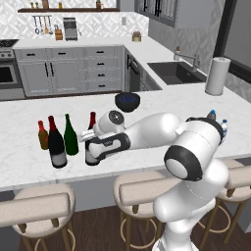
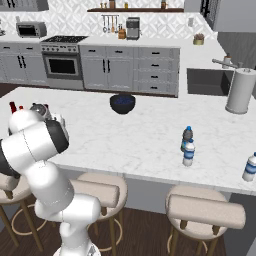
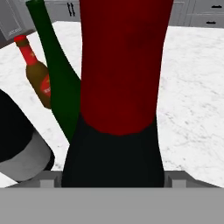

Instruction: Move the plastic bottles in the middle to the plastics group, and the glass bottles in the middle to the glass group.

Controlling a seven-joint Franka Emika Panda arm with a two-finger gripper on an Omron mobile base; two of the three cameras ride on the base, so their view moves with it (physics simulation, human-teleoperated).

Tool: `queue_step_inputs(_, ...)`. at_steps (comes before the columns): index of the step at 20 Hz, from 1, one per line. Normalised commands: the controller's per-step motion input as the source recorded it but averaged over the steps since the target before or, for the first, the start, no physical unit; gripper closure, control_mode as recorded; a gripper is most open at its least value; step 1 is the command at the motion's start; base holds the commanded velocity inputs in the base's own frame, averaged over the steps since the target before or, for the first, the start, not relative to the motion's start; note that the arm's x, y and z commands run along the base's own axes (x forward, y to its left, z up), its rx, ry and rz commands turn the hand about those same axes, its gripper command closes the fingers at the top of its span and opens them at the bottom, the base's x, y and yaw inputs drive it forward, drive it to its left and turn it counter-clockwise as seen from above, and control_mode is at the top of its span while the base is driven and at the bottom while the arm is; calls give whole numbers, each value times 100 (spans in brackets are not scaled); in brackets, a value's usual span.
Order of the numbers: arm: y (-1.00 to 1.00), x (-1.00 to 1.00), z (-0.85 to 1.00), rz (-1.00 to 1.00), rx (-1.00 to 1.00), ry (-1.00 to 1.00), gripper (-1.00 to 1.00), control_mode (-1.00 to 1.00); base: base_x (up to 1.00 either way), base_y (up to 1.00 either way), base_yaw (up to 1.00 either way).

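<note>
- The jaws are standing wide around the upper body of 1 red-topped wine bottle [image 1: 92,119]. It is standing on the desk [image 1: 24,117] just beside the glass group. I cannot tell whether they are pressing on it or clear of it.
- If they are pulling back while dragging on the glass, the tall bottle is risking a tip. It is narrow-based and top-heavy for its height.
- A fall to the side is threatening the slender green bottle [image 1: 70,135], which is standing close by. Past it are standing the other wine bottle [image 1: 57,147] and the small amber bottle [image 1: 43,137] (4 bottles in 1 tight row, so 1 knock could be carrying along).
- The wine bottles are looking near-black and glossy, with red foil sleeves over the necks and pale grey labels. The smooth glass is probably offering little grip.
- The green bottle is tapering to a long thin neck with no label. The amber one is squat, with a red cap.
- The desk is white marble, flat and hard, so a toppled bottle would likely be rolling.
- Far to the right, a clear blue-capped bottle [image 2: 188,152] is standing just beside the blue-tinted dark-capped one [image 2: 187,136].
</note>
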Motion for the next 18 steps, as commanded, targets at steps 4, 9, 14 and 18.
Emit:
queue_step_inputs(4, 28, 17, -11, 0, 0, -10, 100, -100, 0, 0, 0)
queue_step_inputs(9, 25, 19, -15, 0, 0, -6, 100, -100, 0, 0, 0)
queue_step_inputs(14, 9, 3, -32, 0, 0, 0, 100, -100, 0, 0, 0)
queue_step_inputs(18, 0, -6, -26, 0, 0, 0, 100, -100, 0, 0, 0)
